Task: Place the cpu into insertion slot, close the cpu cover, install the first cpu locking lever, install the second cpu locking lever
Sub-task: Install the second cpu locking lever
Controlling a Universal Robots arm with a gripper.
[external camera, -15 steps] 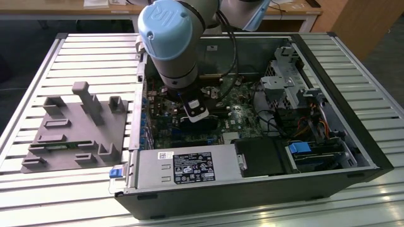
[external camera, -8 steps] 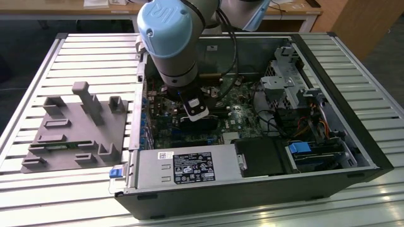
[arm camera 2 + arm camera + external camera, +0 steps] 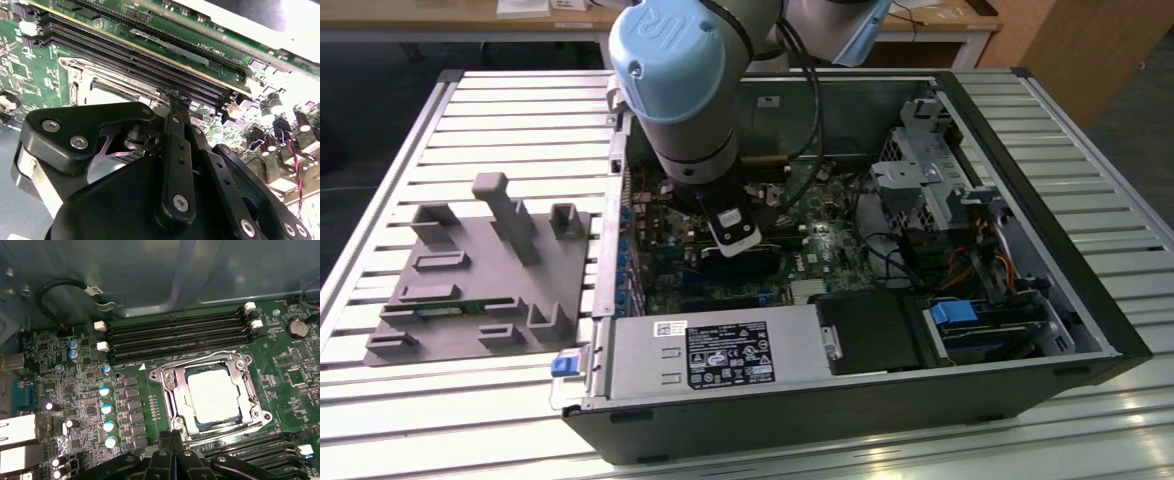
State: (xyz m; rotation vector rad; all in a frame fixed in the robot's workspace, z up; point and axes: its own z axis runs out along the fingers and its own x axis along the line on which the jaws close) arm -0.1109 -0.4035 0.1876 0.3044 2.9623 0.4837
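In the first wrist view the cpu (image 3: pixel 215 395), a pale silver square, lies in the insertion slot (image 3: pixel 261 415) on the green board. The cpu cover (image 3: pixel 174 392) lies flat over it, and the chip shows through its window. Thin wire levers run along two sides of the frame. My gripper (image 3: pixel 172 438) is shut with its fingertips together just beside the near corner of the cover; whether it touches a lever is hidden. The second wrist view looks over the black gripper (image 3: pixel 175 100) down at the cover (image 3: pixel 85 75). In the exterior view the gripper (image 3: pixel 736 258) hangs inside the open computer case.
Long black memory slots (image 3: pixel 175 335) run along both sides of the socket. Capacitors (image 3: pixel 107 410) stand close by. The case walls (image 3: pixel 1067 230), a drive cage (image 3: pixel 921 170) and the power supply (image 3: pixel 720 350) hem in the arm. A grey fixture plate (image 3: pixel 480 270) lies at the exterior view's left.
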